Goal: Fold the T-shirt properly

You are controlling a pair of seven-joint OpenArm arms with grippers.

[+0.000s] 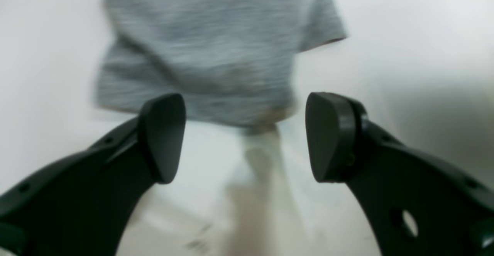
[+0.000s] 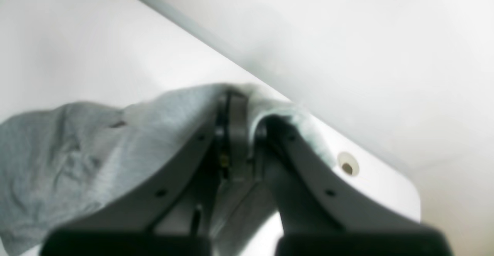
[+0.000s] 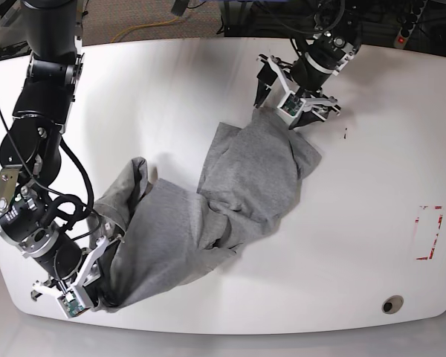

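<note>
A white counter (image 3: pixel 208 82) with rounded corners carries a crumpled light grey T-shirt (image 3: pixel 230 186), which lies diagonally from the near left corner up toward the far middle. A small round hole (image 3: pixel 390 304) sits near the counter's near right edge, and a red outlined rectangle (image 3: pixel 429 232) is marked on its right side, both well apart from the cloth. Dark cables (image 3: pixel 74 178) loop beside the arm at the near left. The right end effector (image 2: pixel 241 105) is pressed together, pinching a bunched edge of the T-shirt near the counter's rim. The left end effector (image 1: pixel 247 136) hangs spread wide over the shirt's far end, nothing between its pads. Beyond the counter lie carpeted floor and more cables
</note>
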